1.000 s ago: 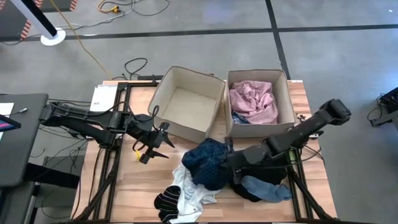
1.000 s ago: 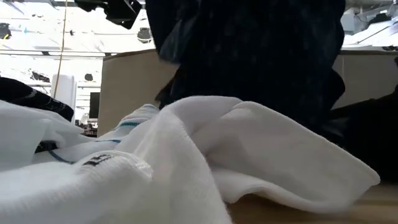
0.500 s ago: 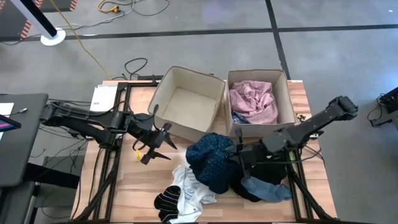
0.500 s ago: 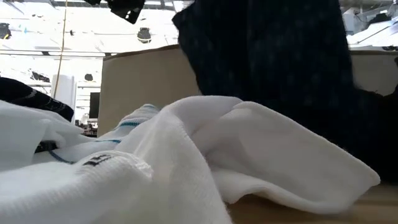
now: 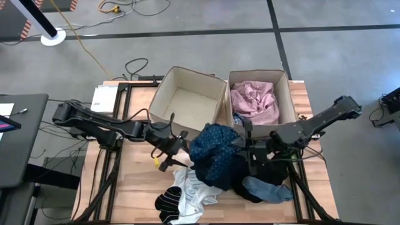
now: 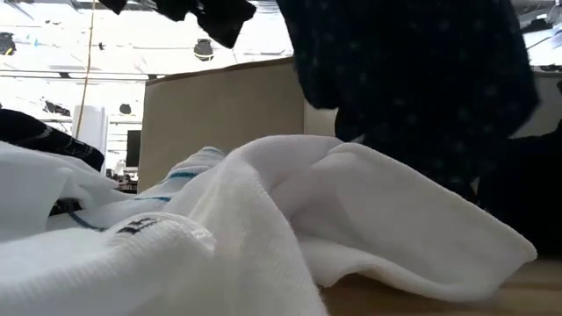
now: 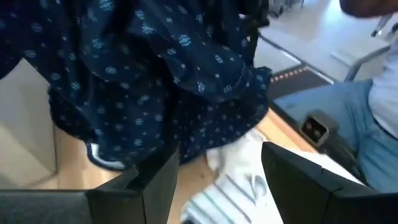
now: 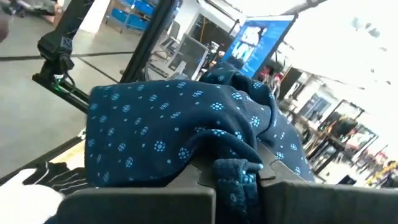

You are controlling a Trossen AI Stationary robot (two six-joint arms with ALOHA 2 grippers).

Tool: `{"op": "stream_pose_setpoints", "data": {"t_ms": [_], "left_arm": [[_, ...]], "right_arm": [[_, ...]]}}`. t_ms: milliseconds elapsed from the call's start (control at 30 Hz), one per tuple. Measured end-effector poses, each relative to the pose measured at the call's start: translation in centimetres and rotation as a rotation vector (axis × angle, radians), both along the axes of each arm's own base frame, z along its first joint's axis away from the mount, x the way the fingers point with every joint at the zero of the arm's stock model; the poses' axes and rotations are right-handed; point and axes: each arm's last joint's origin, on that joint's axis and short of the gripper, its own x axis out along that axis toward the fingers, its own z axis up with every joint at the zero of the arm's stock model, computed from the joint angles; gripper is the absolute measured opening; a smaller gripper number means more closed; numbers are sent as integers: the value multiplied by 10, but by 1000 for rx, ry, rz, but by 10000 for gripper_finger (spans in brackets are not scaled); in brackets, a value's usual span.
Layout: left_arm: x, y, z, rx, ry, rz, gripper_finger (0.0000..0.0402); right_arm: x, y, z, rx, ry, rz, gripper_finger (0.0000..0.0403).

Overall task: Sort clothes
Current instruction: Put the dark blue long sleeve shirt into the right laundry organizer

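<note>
A dark blue dotted garment (image 5: pixel 215 153) hangs from my right gripper (image 5: pixel 247 147), which is shut on it in front of the two beige bins. The garment also shows in the low view (image 6: pixel 413 79). My left gripper (image 5: pixel 173 154) is open just left of the garment and faces it (image 7: pixel 155 81); its fingertips stand short of the cloth. A pink top (image 5: pixel 255 103) lies in the right bin (image 5: pixel 289 94). The left bin (image 5: pixel 187 106) holds nothing that shows. White pieces and striped socks (image 5: pixel 181 199), a black piece (image 5: pixel 249 187) and a light blue piece (image 5: pixel 270 190) lie on the table. My right gripper pinches a bunched fold of the dark blue garment (image 8: pixel 239 177) between its two fingers. The fingers come roughly level from the table's right side. The garment drapes over and hangs below the fingers, slack. Its lower end is hidden behind the white cloth (image 6: pixel 263 228).
The two bins stand side by side at the table's far edge. The pile of clothes fills the near middle and near right of the table. Bare wood (image 5: pixel 134 187) shows at the near left. A black desk (image 5: pixel 19 144) stands left of the table.
My right gripper has risen and gone toward the far right, toward the bins, with the dark blue garment, which has lifted off the pile and now hangs higher. My left gripper has gone toward the table's right, up to the garment.
</note>
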Motion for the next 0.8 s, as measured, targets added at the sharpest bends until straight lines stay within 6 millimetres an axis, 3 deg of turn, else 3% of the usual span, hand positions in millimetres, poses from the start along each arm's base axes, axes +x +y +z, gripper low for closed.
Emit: {"op": "stream_pose_setpoints", "data": {"t_ms": [167,400,600,800], "left_arm": [[15,-3,-3,-53,-81,7,224],[34,-11,-10,-228,-145,-144,227],[49,-12,-22,-322,-172,-94,263],[61,-9,-34,-341,-222,64,306]], "right_arm": [[-2,-2,18,-50,-17,-20,32],[-4,-7,33,-103,5,-113,32],[-4,-9,32,-112,24,-138,32],[-4,-9,32,-111,22,-137,33]]}}
